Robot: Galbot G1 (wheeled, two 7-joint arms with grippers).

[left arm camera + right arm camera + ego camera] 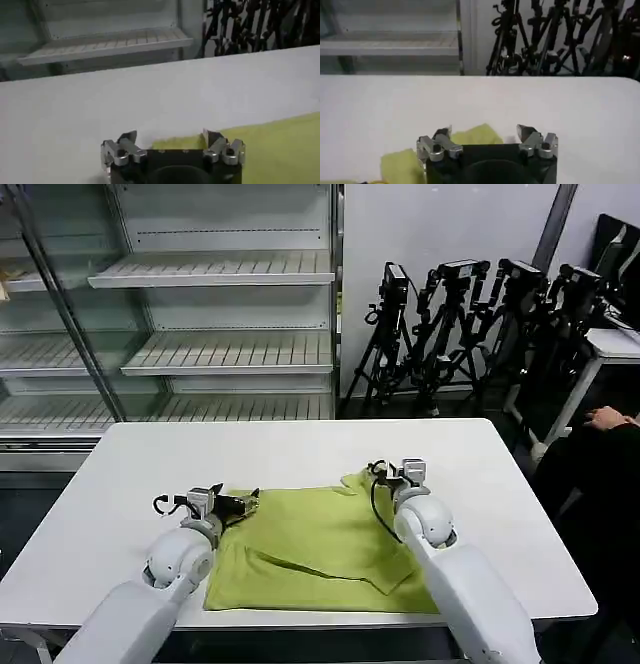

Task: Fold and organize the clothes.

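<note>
The broad white rectangular tabletop (300,446) gives you bare room beyond the garment, so plan any fold toward that far side or across the middle, not off the near edge. The lime yellow-green short-sleeved T-shirt of soft fabric (320,549) lies on the near half of the tabletop, partly folded, with a diagonal crease and an overlapped flap toward its near right; its near hem sits close to the tabletop's front edge. Both arms are at its far edge. Your left gripper (243,504) sits at the far left corner of the shirt, and in the left wrist view the left gripper (172,141) has its jaws apart, with yellow cloth lying between and just below them, not clamped. Your right gripper (402,474) is at the far right corner, where a small bunched lobe of fabric sticks out; the right wrist view shows the right gripper (486,134) equally spread, that lobe between its jaws. I judge the step to be taking hold of both far corners. Lower both evenly, pinch one layer at each corner, and close together so the edge lifts straight and the cloth does not skew.
</note>
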